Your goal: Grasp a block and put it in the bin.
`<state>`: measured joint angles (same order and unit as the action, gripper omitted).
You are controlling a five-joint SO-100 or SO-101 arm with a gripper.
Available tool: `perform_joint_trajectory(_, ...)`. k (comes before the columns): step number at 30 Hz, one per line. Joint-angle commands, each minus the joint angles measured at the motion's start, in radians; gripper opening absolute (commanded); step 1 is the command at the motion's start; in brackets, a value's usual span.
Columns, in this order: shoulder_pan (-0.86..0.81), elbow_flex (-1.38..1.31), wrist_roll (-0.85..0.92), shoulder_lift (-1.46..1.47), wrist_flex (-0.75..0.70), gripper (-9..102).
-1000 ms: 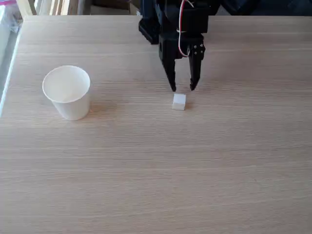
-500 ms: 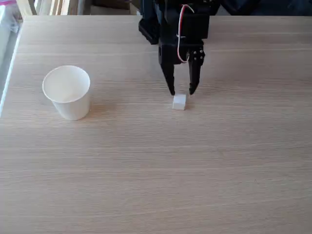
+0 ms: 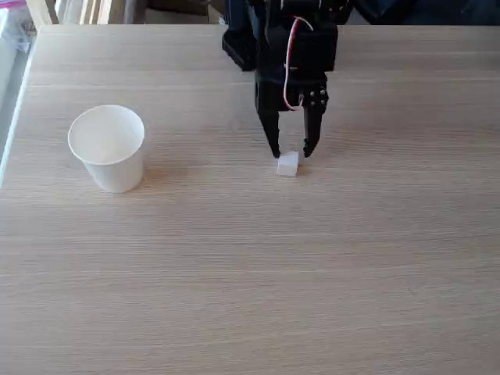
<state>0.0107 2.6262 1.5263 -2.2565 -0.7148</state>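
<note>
A tiny white cube, the block (image 3: 287, 164), lies on the light wooden table (image 3: 250, 258) near its middle. My black gripper (image 3: 291, 154) hangs just above and behind the block, open, with one fingertip at each of the cube's upper corners; the block's back edge is just between the fingertips, not yet gripped. The bin, a white paper cup (image 3: 108, 148), stands upright at the left, well apart from the block and the gripper.
The arm's black body with a red and white cable (image 3: 291, 55) reaches in from the top centre. The table's left edge (image 3: 14, 117) runs beside a pale strip. Bare wood stretches in front of and to the right of the block.
The gripper has come forward toward the block, its fingertips now level with the cube's top. Block and cup have not moved.
</note>
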Motion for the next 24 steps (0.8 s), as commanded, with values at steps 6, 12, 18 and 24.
perform_joint_trajectory(6, 0.005, -0.06, -0.012, 0.06, 0.046, 24)
perform_joint_trajectory(12, 0.005, -0.1, -0.025, 0.11, 0.051, 23)
perform_joint_trajectory(18, 0.0, -0.095, 0.014, 0.12, 0.063, 20)
perform_joint_trajectory(24, -0.003, -0.08, 0.012, 0.12, 0.063, 20)
